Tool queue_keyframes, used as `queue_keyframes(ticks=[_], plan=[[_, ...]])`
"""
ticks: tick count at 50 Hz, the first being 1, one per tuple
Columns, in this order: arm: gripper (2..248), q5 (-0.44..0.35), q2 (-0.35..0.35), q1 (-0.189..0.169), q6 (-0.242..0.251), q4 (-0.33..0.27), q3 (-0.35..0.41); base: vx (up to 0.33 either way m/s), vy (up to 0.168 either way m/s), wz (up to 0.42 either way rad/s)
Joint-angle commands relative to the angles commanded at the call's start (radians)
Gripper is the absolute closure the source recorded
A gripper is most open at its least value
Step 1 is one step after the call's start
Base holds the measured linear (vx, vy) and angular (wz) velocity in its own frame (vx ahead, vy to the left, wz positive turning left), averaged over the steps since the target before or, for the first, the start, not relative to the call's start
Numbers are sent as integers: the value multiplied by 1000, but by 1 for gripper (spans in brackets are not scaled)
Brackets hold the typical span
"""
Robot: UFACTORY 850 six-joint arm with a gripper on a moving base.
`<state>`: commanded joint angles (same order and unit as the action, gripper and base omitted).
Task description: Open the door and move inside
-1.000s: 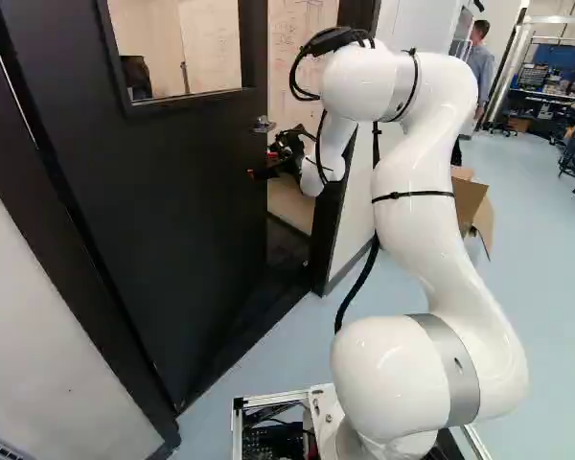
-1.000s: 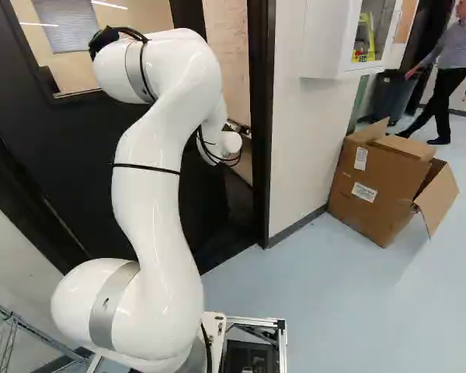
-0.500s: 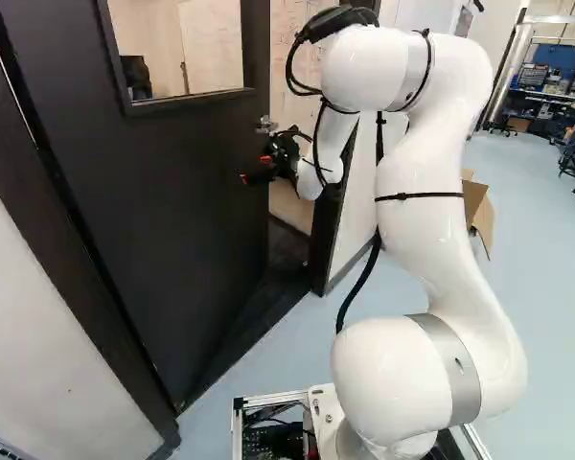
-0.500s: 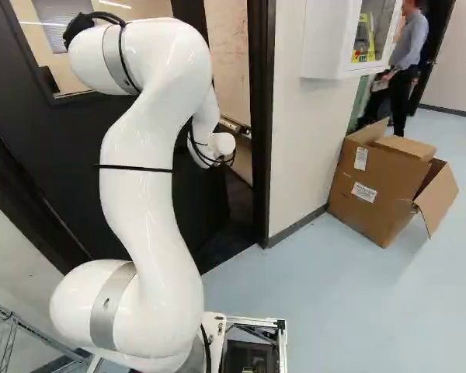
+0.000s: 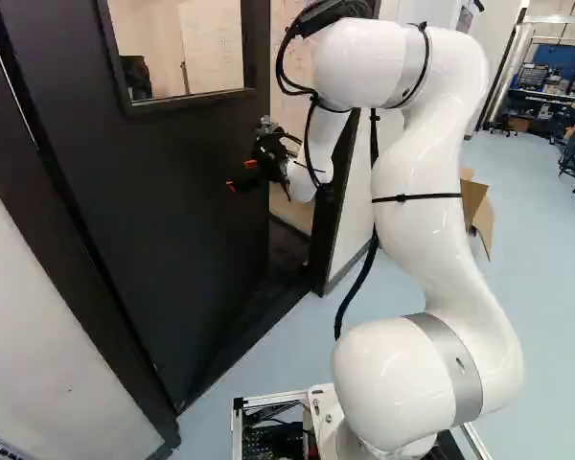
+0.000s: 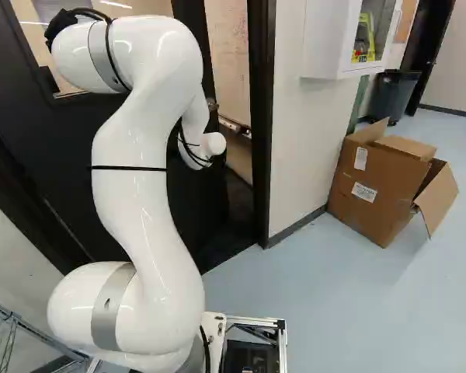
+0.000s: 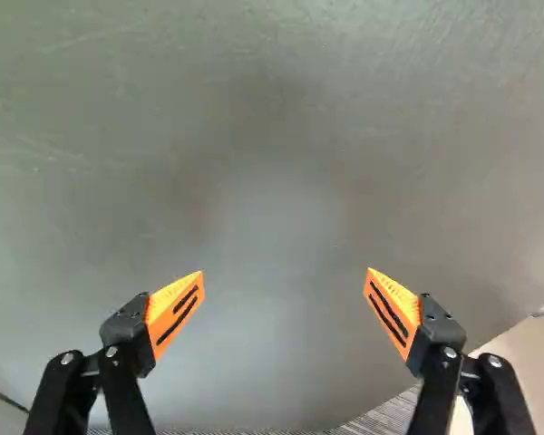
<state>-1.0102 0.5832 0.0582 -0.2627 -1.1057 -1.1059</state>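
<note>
The dark door (image 5: 163,220) stands ajar, with a gap between its free edge and the frame (image 5: 332,206). Its silver handle (image 5: 266,124) shows just above the gripper (image 5: 241,174), which is in front of the door in the left base view. In the right base view the arm hides the gripper. Seen from the wrist, the gripper (image 7: 286,272) is open, its orange pads (image 7: 175,311) wide apart with nothing between them. The flat door face (image 7: 272,136) fills most of the space ahead, and a pale strip lies beyond one finger.
Through the gap and the door's window, a room with a whiteboard (image 6: 229,58) is visible. Right of the frame are a wall (image 6: 303,148), a white wall cabinet (image 6: 326,39) and an open cardboard box (image 6: 380,183) on the floor (image 6: 326,303). A wire rack (image 6: 0,334) stands at the left.
The arm has swung leftward in both base views, carrying the gripper across the door face, left of and below the handle. The base has not moved.
</note>
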Motion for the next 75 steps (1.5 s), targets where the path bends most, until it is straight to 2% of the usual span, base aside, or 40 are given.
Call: queue_keyframes(ticks=[43, 56, 75], plan=[[3, 0, 106, 107, 0, -1, -152, 0, 0, 0], [3, 0, 104, 104, 0, -1, -149, 0, 0, 0], [3, 0, 44, 60, 0, 13, -63, 0, 0, 0]])
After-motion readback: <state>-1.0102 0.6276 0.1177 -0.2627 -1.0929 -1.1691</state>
